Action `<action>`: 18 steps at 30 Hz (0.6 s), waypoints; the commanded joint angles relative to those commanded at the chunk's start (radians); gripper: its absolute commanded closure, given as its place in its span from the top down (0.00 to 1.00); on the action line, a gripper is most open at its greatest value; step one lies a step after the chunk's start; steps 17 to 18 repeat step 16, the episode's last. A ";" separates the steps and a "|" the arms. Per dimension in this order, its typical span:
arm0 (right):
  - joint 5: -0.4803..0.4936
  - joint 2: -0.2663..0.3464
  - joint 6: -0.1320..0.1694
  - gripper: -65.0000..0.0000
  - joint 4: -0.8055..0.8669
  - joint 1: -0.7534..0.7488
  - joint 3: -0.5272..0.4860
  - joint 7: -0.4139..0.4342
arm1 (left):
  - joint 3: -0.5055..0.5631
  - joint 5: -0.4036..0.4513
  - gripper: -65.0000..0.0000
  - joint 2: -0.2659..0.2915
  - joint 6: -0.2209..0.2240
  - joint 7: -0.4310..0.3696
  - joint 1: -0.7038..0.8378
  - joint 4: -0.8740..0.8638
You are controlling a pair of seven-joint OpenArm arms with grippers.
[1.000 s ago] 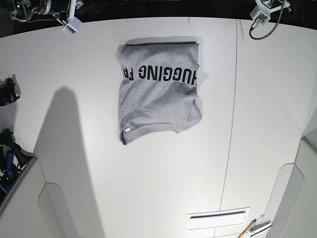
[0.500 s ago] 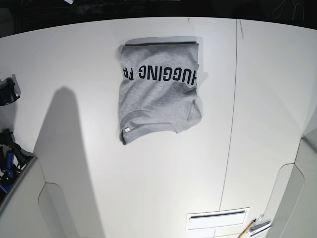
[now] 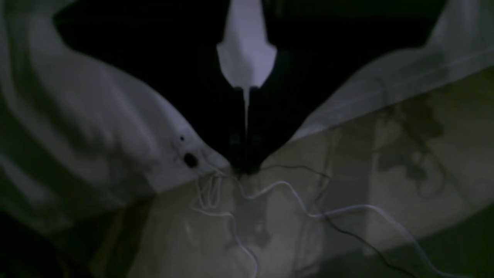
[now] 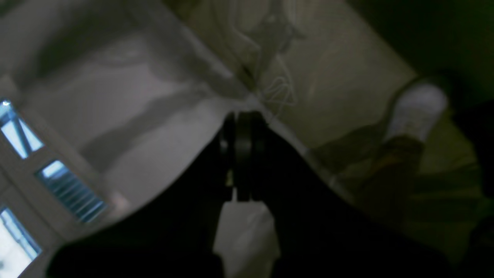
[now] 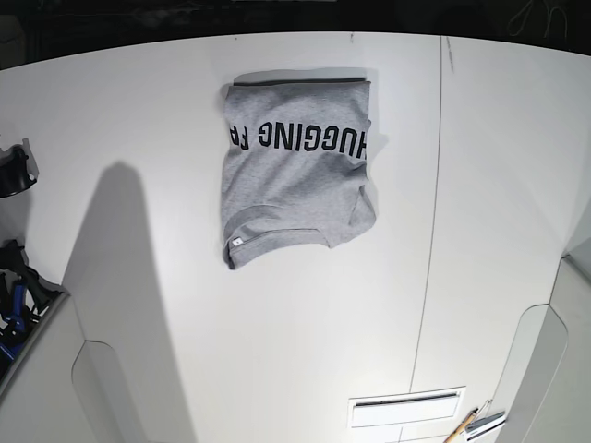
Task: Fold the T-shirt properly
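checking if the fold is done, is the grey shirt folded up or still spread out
Folded: the T-shirt lies as a compact, roughly rectangular bundle, lettering up, no sleeves spread wide, though its collar end is uneven.

The shirt (image 5: pixel 295 180) is soft, matt cloth, heather grey with flat black lettering (image 5: pixel 309 137). The table (image 5: pixel 295 341) looks smooth and pale, with a faint sheen; the pencil (image 5: pixel 459 426) looks like wood.

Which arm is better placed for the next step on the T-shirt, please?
Neither, I judge: the base view shows the T-shirt lying alone, with both grippers out of that view, so I cannot tell left or right.
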 joint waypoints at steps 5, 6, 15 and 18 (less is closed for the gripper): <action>-0.086 -0.039 0.000 0.00 -0.140 0.164 -0.150 0.061 | 0.066 0.000 0.02 0.039 0.000 -0.063 -0.191 -0.157; -0.086 -0.047 0.000 0.00 -0.163 0.190 -0.170 0.063 | 0.073 0.000 0.02 0.046 0.000 -0.068 -0.225 -0.181; -0.269 -0.098 0.000 0.00 -0.263 0.255 -0.205 0.139 | 0.206 0.000 0.02 0.082 0.100 -0.115 -0.441 -0.353; -0.270 -0.098 0.000 0.00 -0.263 0.255 -0.205 0.139 | 0.214 0.000 0.02 0.082 0.109 -0.115 -0.448 -0.354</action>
